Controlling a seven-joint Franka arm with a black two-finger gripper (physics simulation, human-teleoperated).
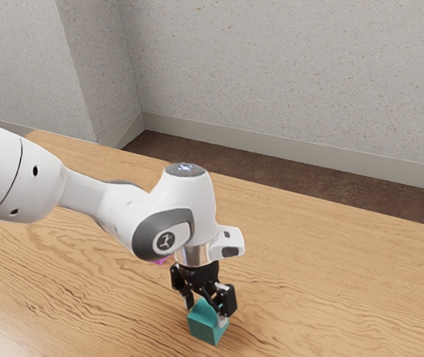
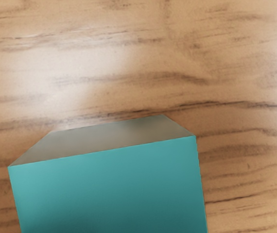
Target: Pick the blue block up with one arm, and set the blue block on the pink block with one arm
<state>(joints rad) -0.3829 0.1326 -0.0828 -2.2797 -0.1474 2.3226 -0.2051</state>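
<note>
The blue block (image 1: 206,325), teal in shade, rests on the wooden table (image 1: 331,268) near its front edge. My gripper (image 1: 207,305) points straight down over it, and its two black fingers (image 1: 189,299) press the block's upper part from two sides, so it is shut on the block. In the wrist view the blue block (image 2: 109,189) lies directly under my hand, large and close, still on the wood. A small patch of the pink block (image 1: 158,262) peeks out from behind my wrist, farther back on the table; most of it is hidden by the arm.
The wooden table (image 2: 138,63) stretches bare to the exterior view's right and back. Beyond its far edge lie a brown floor (image 1: 286,167) and speckled walls. My white arm (image 1: 85,197) comes in from the exterior view's left.
</note>
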